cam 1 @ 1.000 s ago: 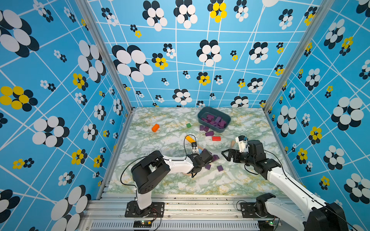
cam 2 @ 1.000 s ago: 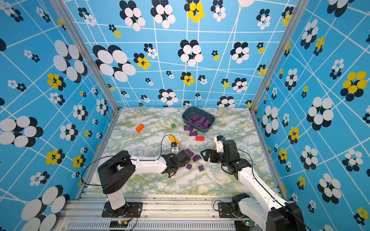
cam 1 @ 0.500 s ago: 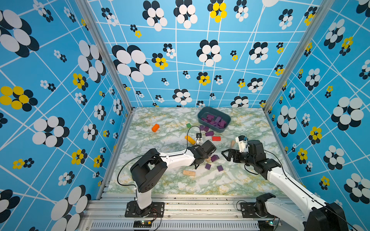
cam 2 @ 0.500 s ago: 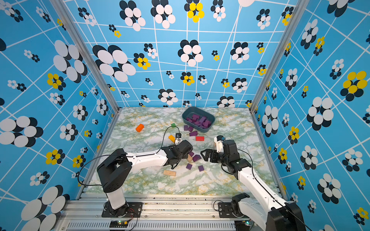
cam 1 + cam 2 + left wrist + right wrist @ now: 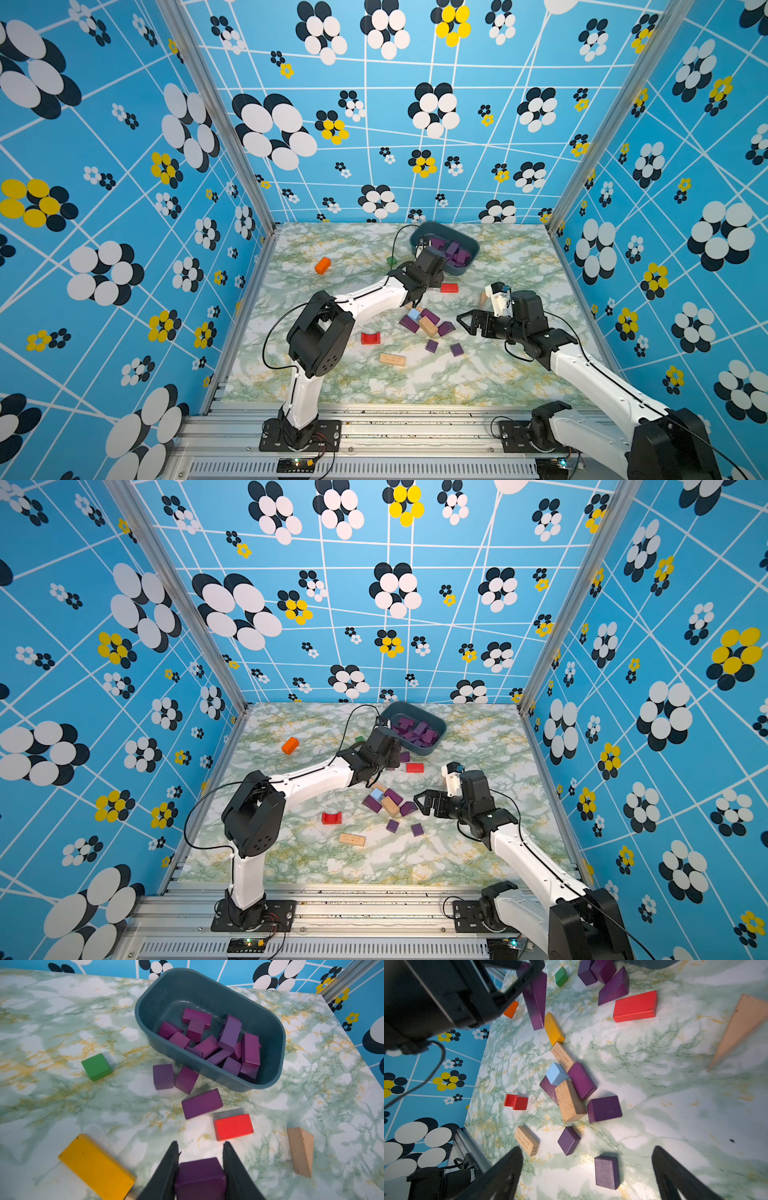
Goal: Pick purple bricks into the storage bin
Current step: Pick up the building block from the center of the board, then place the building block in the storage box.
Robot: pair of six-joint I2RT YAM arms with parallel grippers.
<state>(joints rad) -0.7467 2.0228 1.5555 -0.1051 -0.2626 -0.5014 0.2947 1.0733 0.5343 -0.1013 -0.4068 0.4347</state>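
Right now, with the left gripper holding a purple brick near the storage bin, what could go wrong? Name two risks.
1. The held purple brick hangs long below the left gripper; a low pass could clip the loose purple bricks lying by the storage bin.
2. The heaped bricks fill one end of the bin, so a dropped one might land on them and tumble out.

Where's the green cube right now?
In a top view the green cube lies at the far end of the table, just left of the storage bin.
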